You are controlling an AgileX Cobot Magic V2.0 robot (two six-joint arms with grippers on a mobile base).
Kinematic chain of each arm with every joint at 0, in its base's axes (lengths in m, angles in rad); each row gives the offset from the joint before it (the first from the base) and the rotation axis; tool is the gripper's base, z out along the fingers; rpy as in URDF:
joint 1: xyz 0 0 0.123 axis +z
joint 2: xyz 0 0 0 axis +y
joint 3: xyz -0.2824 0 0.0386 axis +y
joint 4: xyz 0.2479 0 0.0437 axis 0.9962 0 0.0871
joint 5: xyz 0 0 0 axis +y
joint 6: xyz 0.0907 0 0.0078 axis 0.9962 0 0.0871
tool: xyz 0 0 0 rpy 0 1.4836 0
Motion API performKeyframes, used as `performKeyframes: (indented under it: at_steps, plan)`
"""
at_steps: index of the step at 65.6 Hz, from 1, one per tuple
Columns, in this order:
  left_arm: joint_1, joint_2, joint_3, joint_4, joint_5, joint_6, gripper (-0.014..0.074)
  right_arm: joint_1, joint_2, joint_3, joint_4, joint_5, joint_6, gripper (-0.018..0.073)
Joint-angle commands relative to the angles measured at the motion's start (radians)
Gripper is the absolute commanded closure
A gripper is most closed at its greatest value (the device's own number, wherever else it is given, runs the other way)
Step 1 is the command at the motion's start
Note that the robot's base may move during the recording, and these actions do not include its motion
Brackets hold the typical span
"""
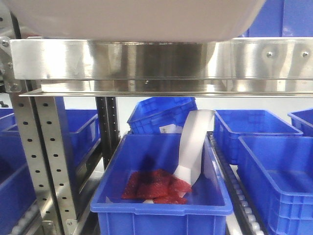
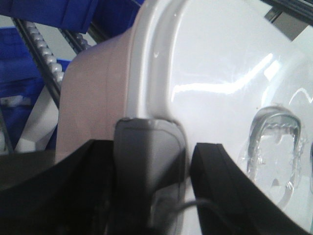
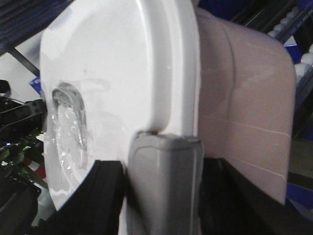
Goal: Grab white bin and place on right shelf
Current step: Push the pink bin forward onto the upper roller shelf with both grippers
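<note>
Across the top of the front view, seen from below: the white bin (image 1: pixel 137 17), pale underside in front of the broad front rail of the right shelf (image 1: pixel 146 58), overlapping its top edge and mirrored in its steel (hard to tell whether resting on it or lifted clear). Left of that, a perforated upright (image 1: pixel 44 156). Below the rail, a blue crate (image 1: pixel 161 210) on the lower level, with more blue crates beside and behind.

Gripped at both ends of the bin, arms themselves out of sight. In the left wrist view, the left gripper (image 2: pixel 149 191) set square to the bin's end, black fingers (image 2: pixel 220 186) straddling a grey latch (image 2: pixel 146 156): one against the pinkish wall, the other over the glossy lid (image 2: pixel 220 63), drawn in tight on the rim. Mirrored at the far end by the right gripper (image 3: pixel 164 200), fingers (image 3: pixel 98 196) pinching either side of a second grey latch (image 3: pixel 164 166), lid one side, wall the other.

On the lid, a clear moulded handle (image 2: pixel 276 142). Inside the near crate, a curled white strip (image 1: pixel 193 142) leaning over red packets (image 1: pixel 154 185).
</note>
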Motion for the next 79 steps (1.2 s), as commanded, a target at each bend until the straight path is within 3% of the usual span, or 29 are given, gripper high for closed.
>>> performKeyframes:
  at_steps: [1, 18, 42, 57, 79]
  plan:
    - [-0.024, 0.028, -0.075, -0.146, 0.126, 0.013, 0.0405, 0.022, 0.016, -0.074, 0.205, 0.155, -0.006, 0.0176]
    - [-0.026, 0.148, -0.152, -0.146, 0.155, 0.015, 0.0405, 0.022, 0.142, -0.171, 0.217, 0.094, -0.006, 0.0176]
    - [-0.135, 0.322, -0.305, -0.146, 0.091, 0.017, 0.0405, 0.022, 0.319, -0.314, 0.230, 0.054, -0.006, 0.0176]
    - [-0.137, 0.419, -0.384, -0.194, -0.007, 0.017, 0.0397, 0.022, 0.409, -0.344, 0.262, 0.016, -0.008, 0.0176]
    - [-0.137, 0.542, -0.512, -0.234, -0.025, 0.017, 0.0370, 0.022, 0.493, -0.398, 0.335, 0.019, -0.075, 0.0176]
